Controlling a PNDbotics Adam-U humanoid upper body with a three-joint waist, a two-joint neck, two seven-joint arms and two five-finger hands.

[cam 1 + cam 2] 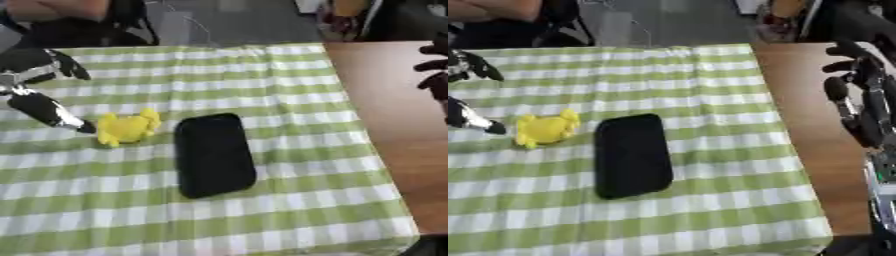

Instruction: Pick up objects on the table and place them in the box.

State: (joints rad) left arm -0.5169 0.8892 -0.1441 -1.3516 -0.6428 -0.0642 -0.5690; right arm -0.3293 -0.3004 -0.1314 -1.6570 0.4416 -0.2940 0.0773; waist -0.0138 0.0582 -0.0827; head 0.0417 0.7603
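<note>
- Left hand (39,95), black with silver joints, sits at the far left over the green-and-white checked tablecloth (289,190); fingers are spread and straight, holding nothing, with one long finger angled down toward the toy.
- That fingertip is just beside the small yellow soft-looking toy (128,128), on its left edge. Touching or a hair apart? Cannot tell.
- My read: the hand is lined up to close round the toy, the nearest pickable thing on its side.
- The flat black rounded rectangular slab, phone-like (214,154), lies just right of the toy, long side running near to far, untouched, probably next in the queue.
- Right hand (861,95) hangs over the bare brown wooden tabletop (807,125) at the right edge, fingers loosely bent, nothing in them; it looks idle, well apart from both objects.
- The box is nowhere in either view, so the drop-off spot is unknown.
- The left hand is cut off by the left edge, and the toy's shape is too soft to name.
</note>
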